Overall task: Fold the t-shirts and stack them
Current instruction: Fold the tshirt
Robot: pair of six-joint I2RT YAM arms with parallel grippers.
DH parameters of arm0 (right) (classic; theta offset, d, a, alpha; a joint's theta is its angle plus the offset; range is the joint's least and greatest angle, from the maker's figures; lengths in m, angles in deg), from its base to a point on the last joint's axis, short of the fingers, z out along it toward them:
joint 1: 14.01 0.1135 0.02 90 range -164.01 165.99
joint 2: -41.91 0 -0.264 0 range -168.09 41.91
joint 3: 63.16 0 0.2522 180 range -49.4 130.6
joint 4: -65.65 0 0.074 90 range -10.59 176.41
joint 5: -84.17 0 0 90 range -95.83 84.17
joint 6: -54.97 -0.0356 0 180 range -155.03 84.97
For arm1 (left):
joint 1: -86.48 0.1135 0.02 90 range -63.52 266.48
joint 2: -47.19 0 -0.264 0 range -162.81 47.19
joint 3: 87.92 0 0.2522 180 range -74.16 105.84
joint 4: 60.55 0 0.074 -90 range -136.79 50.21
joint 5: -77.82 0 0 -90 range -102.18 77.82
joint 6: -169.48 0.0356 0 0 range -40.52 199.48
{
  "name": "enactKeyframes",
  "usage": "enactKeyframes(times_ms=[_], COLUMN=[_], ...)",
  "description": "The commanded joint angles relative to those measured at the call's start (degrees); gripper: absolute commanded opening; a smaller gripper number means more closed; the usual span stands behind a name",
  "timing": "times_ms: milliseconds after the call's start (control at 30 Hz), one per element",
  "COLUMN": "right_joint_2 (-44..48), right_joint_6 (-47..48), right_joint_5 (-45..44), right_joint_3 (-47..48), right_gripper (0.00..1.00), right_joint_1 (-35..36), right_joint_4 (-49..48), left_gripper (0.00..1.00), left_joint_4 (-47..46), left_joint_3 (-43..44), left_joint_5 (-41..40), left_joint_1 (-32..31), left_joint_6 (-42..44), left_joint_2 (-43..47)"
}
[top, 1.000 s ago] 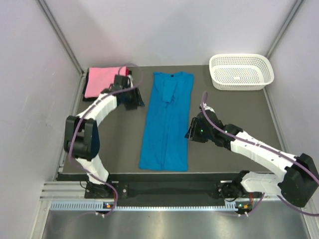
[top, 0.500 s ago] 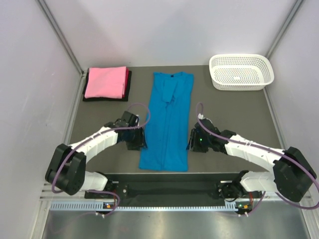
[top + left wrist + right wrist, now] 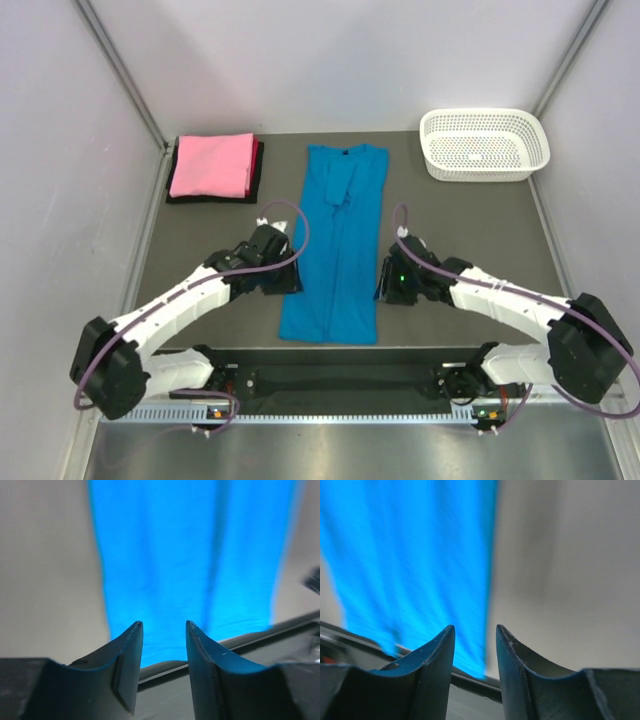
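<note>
A blue t-shirt (image 3: 336, 240) lies flat in the middle of the table as a long strip, sleeves folded in, collar at the far end. A folded pink t-shirt (image 3: 211, 164) lies on a dark folded one at the far left. My left gripper (image 3: 287, 283) is open and empty beside the blue shirt's lower left edge; the left wrist view shows the shirt (image 3: 190, 560) past its fingers (image 3: 162, 626). My right gripper (image 3: 384, 282) is open and empty beside the shirt's lower right edge, which shows in the right wrist view (image 3: 410, 560) between and left of its fingers (image 3: 474, 628).
A white perforated basket (image 3: 484, 143) stands at the far right corner. The table's black front rail (image 3: 330, 352) runs just below the shirt's hem. Grey walls close in the left, back and right sides.
My left arm swung from the pink stack at the far left down to the blue shirt's lower left edge. My right gripper shifted slightly toward the near right edge.
</note>
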Motion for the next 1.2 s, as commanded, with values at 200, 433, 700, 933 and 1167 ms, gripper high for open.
enactKeyframes(times_ms=[200, 433, 700, 933, 1167], right_joint_2=[-18.4, -39.1, -61.1, -68.8, -72.0], right_joint_6=[8.3, 9.1, 7.5, 6.0, 4.6], right_joint_5=[-3.8, -1.7, 2.6, 1.8, 2.1], right_joint_3=[34.8, 56.3, 76.9, 82.6, 83.4], right_gripper=[0.38, 0.36, 0.35, 0.33, 0.33], right_joint_1=[-12.7, -17.3, -19.8, -20.5, -20.9], right_joint_4=[-3.7, -9.9, -10.2, -12.3, -13.8], left_gripper=[0.35, 0.31, 0.4, 0.39, 0.38], left_joint_4=[-4.9, -13.3, -14.4, -15.9, -15.3], left_joint_3=[-0.9, -6.5, -3.1, -2.1, -0.3], left_joint_5=[-4.6, -6.0, -8.7, -9.6, -10.1], left_joint_1=[-7.3, -11.4, -15.0, -17.3, -17.9], left_joint_6=[-5.5, -8.1, -8.4, -10.3, -10.1], left_joint_2=[3.4, 0.4, -9.3, -13.4, -17.5])
